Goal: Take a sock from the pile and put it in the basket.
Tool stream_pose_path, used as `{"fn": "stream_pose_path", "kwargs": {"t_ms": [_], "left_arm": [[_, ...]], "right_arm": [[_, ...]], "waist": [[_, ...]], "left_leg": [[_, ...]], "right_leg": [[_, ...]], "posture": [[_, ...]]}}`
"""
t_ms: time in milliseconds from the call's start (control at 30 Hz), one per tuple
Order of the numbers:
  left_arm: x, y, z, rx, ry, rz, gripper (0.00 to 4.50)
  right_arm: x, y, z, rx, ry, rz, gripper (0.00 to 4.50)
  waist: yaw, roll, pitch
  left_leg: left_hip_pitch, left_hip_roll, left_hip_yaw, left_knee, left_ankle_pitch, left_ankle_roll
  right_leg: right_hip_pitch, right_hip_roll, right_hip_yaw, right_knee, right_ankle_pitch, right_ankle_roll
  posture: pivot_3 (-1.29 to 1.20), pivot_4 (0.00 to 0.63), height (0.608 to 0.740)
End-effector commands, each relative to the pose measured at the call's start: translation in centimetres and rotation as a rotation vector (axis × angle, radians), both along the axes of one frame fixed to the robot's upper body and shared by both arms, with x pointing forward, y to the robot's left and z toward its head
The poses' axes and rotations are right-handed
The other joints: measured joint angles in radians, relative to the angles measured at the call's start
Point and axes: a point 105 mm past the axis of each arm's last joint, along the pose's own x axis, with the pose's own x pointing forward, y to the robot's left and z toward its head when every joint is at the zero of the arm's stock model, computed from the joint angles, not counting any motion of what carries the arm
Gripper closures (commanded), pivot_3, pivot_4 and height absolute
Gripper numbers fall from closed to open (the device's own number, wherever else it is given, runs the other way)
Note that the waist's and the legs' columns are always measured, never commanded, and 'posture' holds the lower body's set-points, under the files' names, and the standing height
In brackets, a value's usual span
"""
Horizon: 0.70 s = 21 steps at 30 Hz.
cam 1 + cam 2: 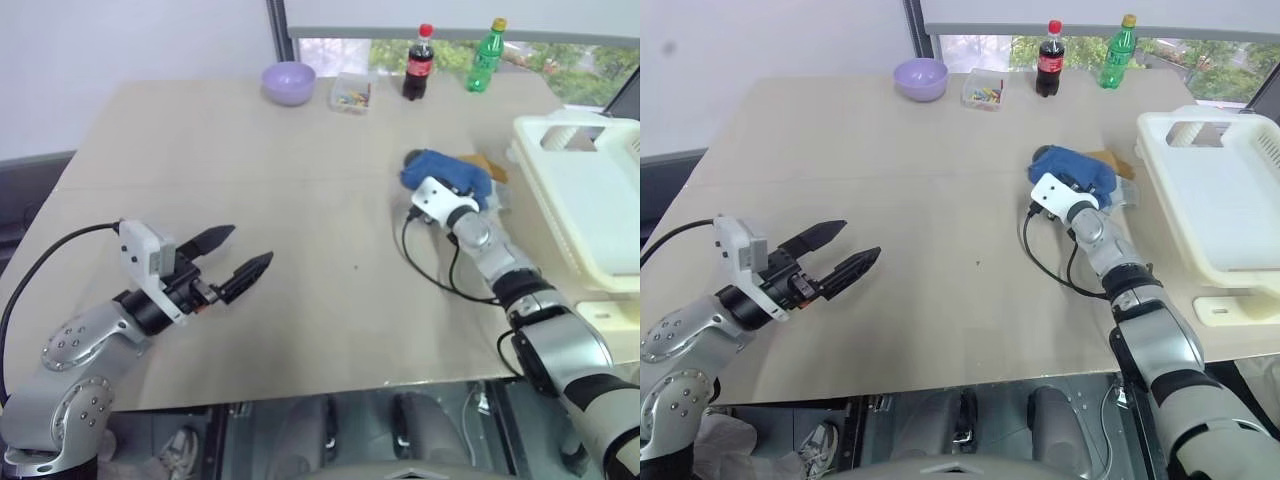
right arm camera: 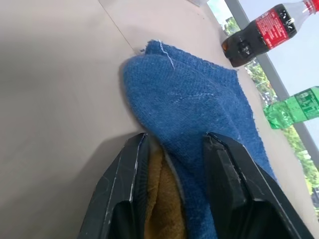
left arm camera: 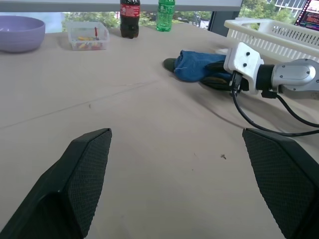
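Socks lie heaped at about two o'clock on the table [image 1: 250, 200], the blue sock [image 1: 445, 168] draped on top of the pile [image 1: 470, 172] with a mustard-yellow sock [image 2: 162, 209] under it. The right gripper [image 2: 177, 154] is pushed into that heap, its fingers [image 2: 122, 184] part-way closed with blue and yellow fabric between them; whether they clamp the blue sock alone I cannot tell. The left gripper [image 1: 235, 258] hangs at eight o'clock, jaws wide apart and empty. The basket [image 1: 590, 200] sits at three o'clock, just beside the pile. Nothing is delivered yet: securing the sock, lifting, carrying and dropping remain.
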Motion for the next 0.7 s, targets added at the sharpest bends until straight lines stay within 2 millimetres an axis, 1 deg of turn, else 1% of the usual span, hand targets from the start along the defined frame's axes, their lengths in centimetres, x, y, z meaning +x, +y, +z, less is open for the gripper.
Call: {"fn": "stream_pose_path", "kwargs": {"t_ms": [33,67,100,133,300,400,533,633,700], "left_arm": [[-0.3,-0.2,0.9,0.010,-0.047,-0.004,0.00],[-0.3,-0.1,0.9,0.011,-0.047,-0.002,0.00],[-0.3,-0.1,0.9,0.011,-0.047,0.000,0.00],[-0.4,-0.1,0.9,0.012,-0.047,0.003,0.00],[-0.5,0.1,0.9,0.013,-0.044,0.010,0.00],[-0.5,0.2,0.8,0.013,-0.043,0.013,0.00],[-0.4,0.2,0.7,0.013,-0.038,0.014,0.00],[-0.3,0.4,0.7,0.012,-0.035,0.016,0.00],[-0.2,0.5,0.7,0.008,-0.032,0.021,0.00]], "right_arm": [[0.5,0.4,1.6,0.020,-0.059,-0.002,3.56],[0.5,0.5,1.8,0.028,-0.064,-0.001,3.91],[0.5,0.5,1.9,0.033,-0.067,0.002,4.39],[0.5,0.7,2.1,0.042,-0.071,0.008,4.46],[0.0,1.8,2.2,0.069,-0.062,0.079,4.46],[-0.3,2.2,2.1,0.108,-0.035,0.104,4.46],[-0.9,2.7,2.7,0.174,-0.012,0.143,4.46],[-2.3,4.0,2.5,0.235,0.060,0.222,4.46],[-3.9,5.2,2.0,0.260,0.131,0.292,4.46]], "waist": [[0.000,0.000,0.000],[0.000,0.000,0.000],[0.000,0.000,0.000],[0.000,0.000,0.000],[0.000,0.000,0.000],[0.000,0.000,0.000],[0.001,0.000,0.000],[0.002,0.000,0.000],[0.003,0.000,0.000]], "left_leg": [[0.000,0.000,0.000,0.000,0.000,0.000],[0.000,0.000,0.000,0.000,0.000,0.000],[0.000,0.000,0.000,0.000,0.000,0.000],[0.000,0.000,0.000,0.000,0.000,0.000],[0.000,0.000,0.000,0.000,0.000,0.000],[0.000,0.000,0.000,0.000,0.000,0.000],[0.000,0.000,0.000,0.000,0.000,0.000],[0.000,0.001,0.000,0.000,0.000,0.000],[0.000,0.001,-0.001,0.000,0.000,0.000]], "right_leg": [[0.000,0.000,0.000,0.000,0.000,0.000],[0.000,0.000,0.000,0.000,0.000,0.000],[0.000,0.000,0.000,0.000,0.000,0.000],[0.000,0.000,0.000,0.000,0.000,0.000],[0.000,0.000,0.000,0.000,0.000,0.000],[0.000,0.000,0.000,0.000,0.000,0.000],[0.000,0.001,0.000,0.000,0.000,0.000],[0.000,0.000,0.000,0.000,0.000,0.000],[0.000,0.000,0.000,0.000,0.000,0.000]], "posture": [[0.00,0.150,0.740],[0.00,0.150,0.740],[0.00,0.150,0.740],[0.00,0.150,0.740],[0.00,0.150,0.740],[0.00,0.150,0.740],[0.00,0.150,0.740],[0.00,0.150,0.740],[0.00,0.150,0.740]]}}
